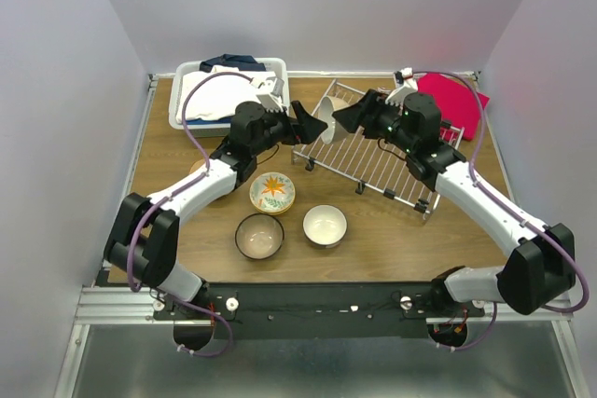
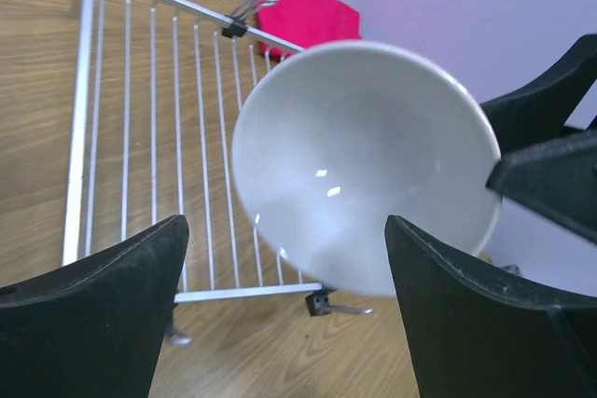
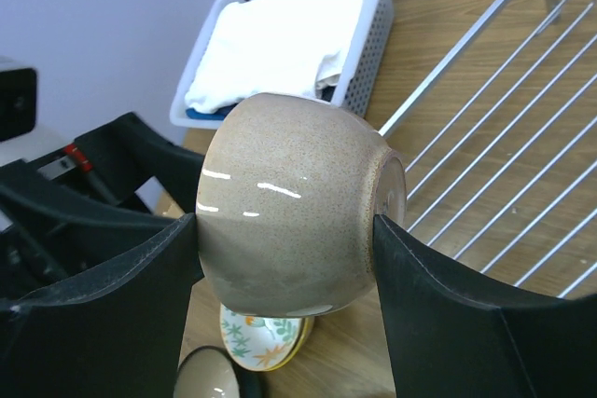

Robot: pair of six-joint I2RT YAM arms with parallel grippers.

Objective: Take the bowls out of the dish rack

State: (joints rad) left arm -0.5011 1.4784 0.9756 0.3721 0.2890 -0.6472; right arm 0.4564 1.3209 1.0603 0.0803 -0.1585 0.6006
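Note:
My right gripper [image 3: 284, 230] is shut on a beige bowl [image 3: 294, 198], pinching it rim to base and holding it on its side above the left end of the silver wire dish rack [image 1: 373, 160]. In the top view the bowl [image 1: 325, 111] hangs between both grippers. My left gripper [image 1: 303, 123] is open just left of it. In the left wrist view the bowl's white inside [image 2: 364, 160] faces my open left gripper [image 2: 284, 230], a little beyond the fingertips. A floral bowl stack [image 1: 272, 192], a dark-rimmed bowl [image 1: 259, 236] and a cream bowl [image 1: 325, 226] stand on the table.
A white plastic bin [image 1: 224, 90] of folded cloth stands at the back left, close behind the left wrist. A red cloth [image 1: 452, 104] lies at the back right beside the rack. The rack's wires [image 2: 140, 137] show no bowls on them.

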